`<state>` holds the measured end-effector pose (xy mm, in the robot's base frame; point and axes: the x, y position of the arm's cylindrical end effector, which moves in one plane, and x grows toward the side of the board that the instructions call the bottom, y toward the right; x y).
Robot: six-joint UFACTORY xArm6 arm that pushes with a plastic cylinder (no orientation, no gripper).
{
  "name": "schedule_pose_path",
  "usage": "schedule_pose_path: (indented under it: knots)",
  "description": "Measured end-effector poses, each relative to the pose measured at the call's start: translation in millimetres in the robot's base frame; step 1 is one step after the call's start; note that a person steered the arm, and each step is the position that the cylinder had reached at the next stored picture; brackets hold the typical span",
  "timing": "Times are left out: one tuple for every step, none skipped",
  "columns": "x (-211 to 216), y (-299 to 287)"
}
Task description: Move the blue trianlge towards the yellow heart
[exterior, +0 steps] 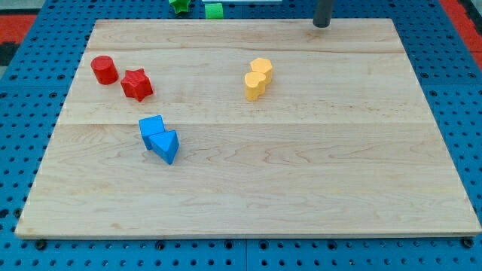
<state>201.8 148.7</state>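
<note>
Camera view shows a wooden board [248, 181] resting on a blue perforated base [30, 135]. I work from the view's left to the view's right.

Far left: a red cylinder [104, 69] stands near the board's upper left corner. A red star [136, 84] sits just beside it, toward the view's bottom right; whether the two touch I cannot tell.

Left of centre: a blue cube-like block [151, 129] touches the blue triangle [166, 144], which lies at its lower right. The blue triangle presents a flat face toward the view's left and a narrow edge toward the view's bottom right. Its long axis cannot be made out reliably.

Above the board's top edge: a green block [179, 5], shape unclear, and a green cube [214, 10].

Centre: the yellow heart [255, 85] lies up and to the right of the blue triangle, well apart from it. A second yellow block [261, 68] touches it on the upper side. No block lies between the blue triangle and the yellow heart.

Right: my tip [321, 25] sits at the board's top edge, touching no block and holding nothing. It has no jaws to open or close. It is well apart from the yellow pair and farther still from the blue triangle.
</note>
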Motion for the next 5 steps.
schedule_pose_path:
  knots:
    - [0, 0]
    - [2, 0]
    - [6, 8]
    - [7, 9]
    - [33, -5]
